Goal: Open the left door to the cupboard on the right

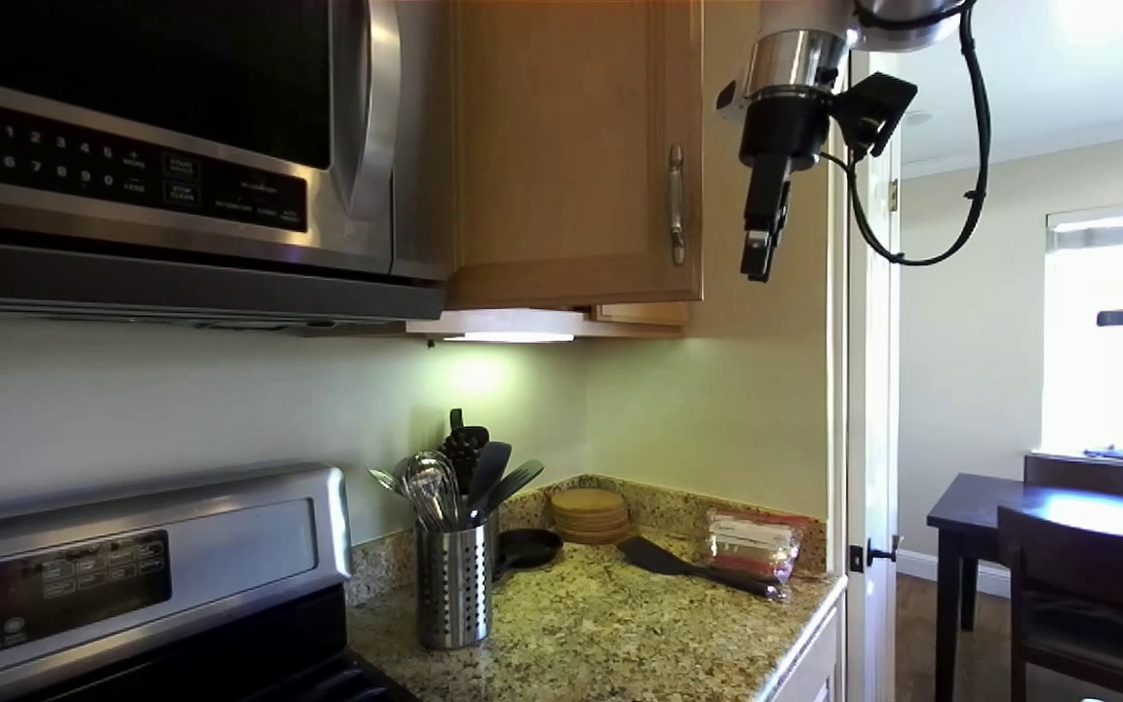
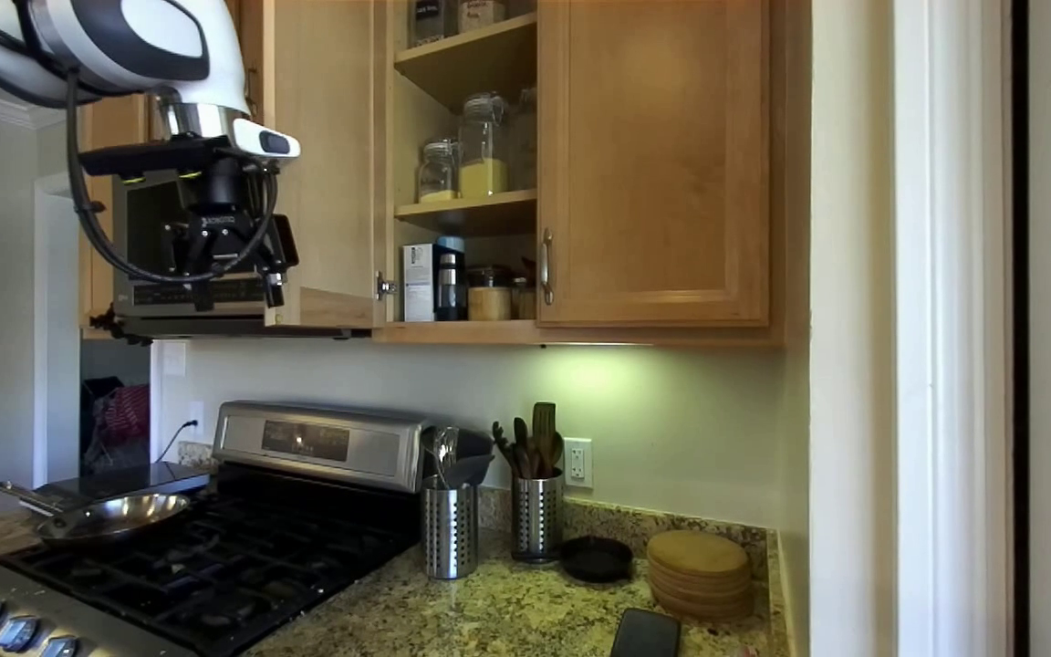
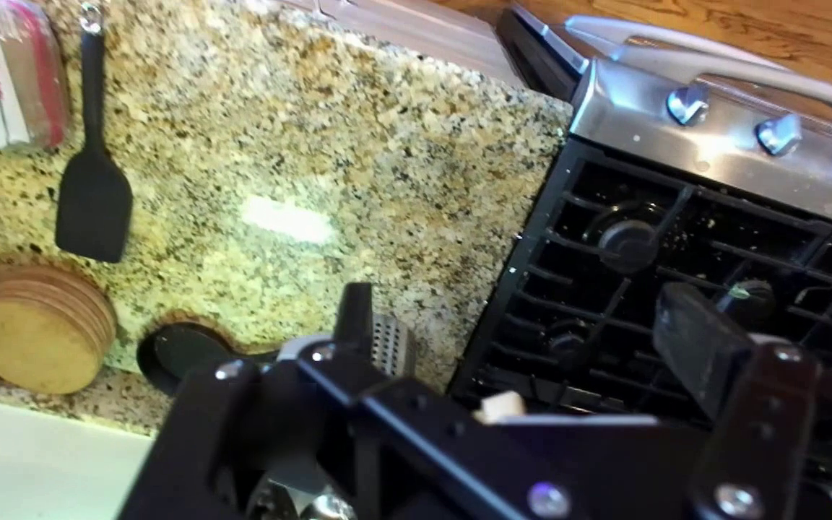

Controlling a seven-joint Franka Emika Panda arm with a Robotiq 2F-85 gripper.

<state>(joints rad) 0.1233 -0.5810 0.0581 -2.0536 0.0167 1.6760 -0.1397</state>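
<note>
The cupboard [image 2: 454, 334] is light maple. Its left door [image 2: 325, 164] stands swung open, its inner side showing beside jars on the shelves. In an exterior view the left door [image 1: 571, 146] shows its front, with the silver bar handle [image 1: 677, 205] at its right edge. The twin door [image 2: 653, 164] is shut. My gripper [image 2: 238, 292] points down near the open door's free edge. In an exterior view the gripper [image 1: 756, 263] hangs right of the handle, with a gap between. In the wrist view the fingers [image 3: 524, 328] are wide apart with nothing held; no door shows there.
The stainless-steel microwave [image 1: 386, 127] is beside the open door. Below are the stove [image 2: 179, 547] and the granite counter [image 3: 329, 144] with utensil holders [image 2: 450, 529], a black pan [image 2: 597, 558], round wooden boards [image 2: 701, 575] and a spatula [image 3: 94, 202]. A wall [image 1: 766, 390] stands at the right.
</note>
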